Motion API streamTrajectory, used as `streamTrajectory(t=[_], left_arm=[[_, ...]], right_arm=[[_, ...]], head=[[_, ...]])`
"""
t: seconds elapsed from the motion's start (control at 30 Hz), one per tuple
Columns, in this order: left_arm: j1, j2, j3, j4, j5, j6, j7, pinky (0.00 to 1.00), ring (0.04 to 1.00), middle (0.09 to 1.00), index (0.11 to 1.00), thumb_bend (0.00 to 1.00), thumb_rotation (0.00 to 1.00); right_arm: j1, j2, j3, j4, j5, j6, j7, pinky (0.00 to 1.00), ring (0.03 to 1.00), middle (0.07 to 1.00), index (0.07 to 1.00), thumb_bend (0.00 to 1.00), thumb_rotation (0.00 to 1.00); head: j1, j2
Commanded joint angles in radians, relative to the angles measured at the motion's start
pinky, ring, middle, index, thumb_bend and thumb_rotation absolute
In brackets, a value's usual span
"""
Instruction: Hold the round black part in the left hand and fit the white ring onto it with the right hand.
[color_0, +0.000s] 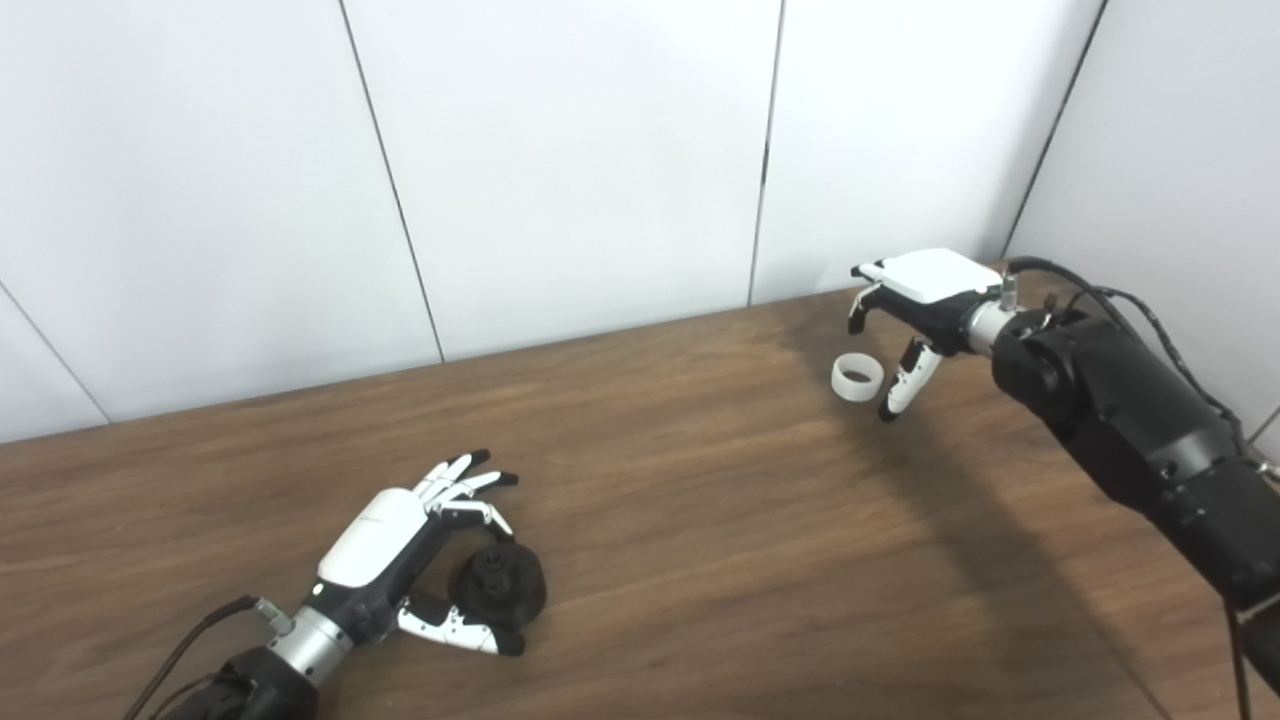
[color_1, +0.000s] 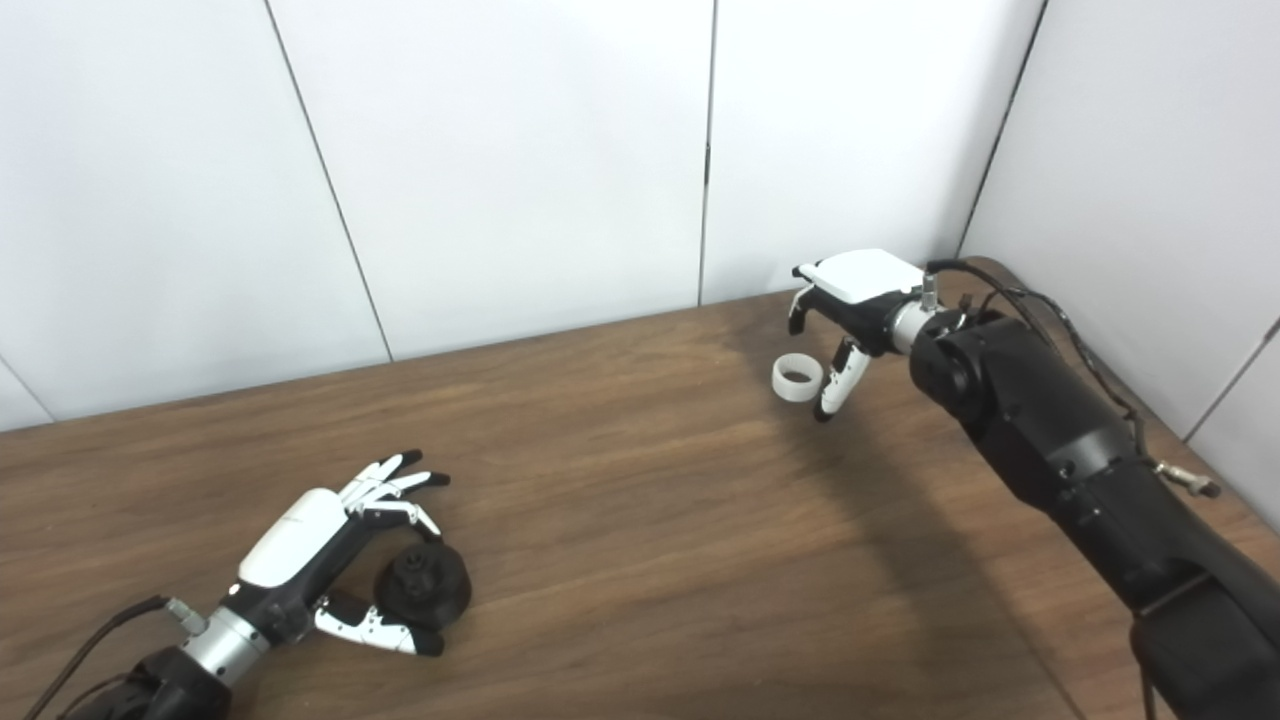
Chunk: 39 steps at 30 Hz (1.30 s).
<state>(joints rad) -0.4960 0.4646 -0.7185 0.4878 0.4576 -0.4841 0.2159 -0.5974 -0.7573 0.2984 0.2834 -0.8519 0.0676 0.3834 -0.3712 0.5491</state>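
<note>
The round black part (color_0: 502, 587) lies on the wooden table (color_0: 700, 500) at the lower left. My left hand (color_0: 415, 555) rests around it, fingers spread above it and thumb below, holding it between index finger and thumb. The white ring (color_0: 857, 379) sits flat on the table at the far right. Just behind and beside it hovers my right hand (color_0: 915, 325), palm down, fingers curled apart over the ring and thumb hanging to the ring's right, open and holding nothing.
White wall panels (color_0: 560, 170) rise directly behind the table's far edge and along the right side. My right forearm (color_0: 1130, 420) crosses the table's right part, with cables on it.
</note>
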Motion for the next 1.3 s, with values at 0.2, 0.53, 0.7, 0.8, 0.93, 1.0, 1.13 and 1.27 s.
streamTrajectory(t=[0.2, 0.53, 0.7, 0.8, 0.93, 1.0, 1.13, 1.27], left_arm=[[0.076, 0.003, -0.032, 0.018, 0.010, 0.014, -0.014, 1.00, 1.000, 0.891, 0.481, 0.53, 0.06], [0.087, -0.001, -0.019, 0.009, 0.007, 0.014, -0.035, 1.00, 1.000, 0.891, 0.481, 0.53, 0.06], [0.089, -0.003, -0.011, 0.006, 0.013, 0.014, -0.038, 1.00, 1.000, 0.893, 0.481, 0.53, 0.06], [0.093, -0.002, -0.009, 0.003, 0.012, 0.014, -0.038, 1.00, 1.000, 0.892, 0.481, 0.53, 0.06], [0.098, 0.000, -0.004, -0.005, 0.012, 0.014, -0.045, 1.00, 1.000, 0.894, 0.480, 0.53, 0.06], [0.101, 0.000, 0.002, -0.011, 0.013, 0.014, -0.053, 1.00, 1.000, 0.895, 0.480, 0.53, 0.06], [0.107, -0.001, 0.010, -0.019, 0.014, 0.014, -0.059, 1.00, 1.000, 0.895, 0.480, 0.53, 0.06], [0.112, -0.002, 0.016, -0.027, 0.014, 0.015, -0.062, 1.00, 1.000, 0.892, 0.480, 0.53, 0.06]], right_arm=[[-0.056, -0.029, 0.003, 0.004, -0.039, -0.028, -0.041, 1.00, 1.000, 0.979, 0.702, 1.00, 0.28], [-0.063, -0.019, 0.004, 0.032, -0.041, -0.055, -0.061, 1.00, 1.000, 0.975, 0.706, 1.00, 0.29], [-0.062, -0.006, 0.004, 0.036, -0.040, -0.053, -0.067, 1.00, 1.000, 0.974, 0.707, 1.00, 0.28], [-0.060, 0.000, 0.008, 0.047, -0.045, -0.058, -0.083, 1.00, 1.000, 0.972, 0.703, 1.00, 0.28], [-0.058, 0.005, 0.012, 0.053, -0.050, -0.054, -0.100, 1.00, 1.000, 0.970, 0.699, 0.98, 0.26], [-0.059, 0.006, 0.013, 0.060, -0.048, -0.055, -0.107, 1.00, 1.000, 0.968, 0.697, 0.98, 0.26], [-0.058, 0.007, 0.014, 0.068, -0.041, -0.062, -0.115, 1.00, 1.000, 0.967, 0.695, 0.96, 0.27], [-0.061, 0.011, 0.016, 0.071, -0.042, -0.061, -0.116, 1.00, 1.000, 0.965, 0.692, 0.95, 0.28]], head=[[-0.012, -0.002], [-0.007, -0.002], [-0.007, -0.002], [0.008, 0.001], [0.012, 0.001], [0.015, 0.002], [0.018, 0.003], [0.021, 0.005]])
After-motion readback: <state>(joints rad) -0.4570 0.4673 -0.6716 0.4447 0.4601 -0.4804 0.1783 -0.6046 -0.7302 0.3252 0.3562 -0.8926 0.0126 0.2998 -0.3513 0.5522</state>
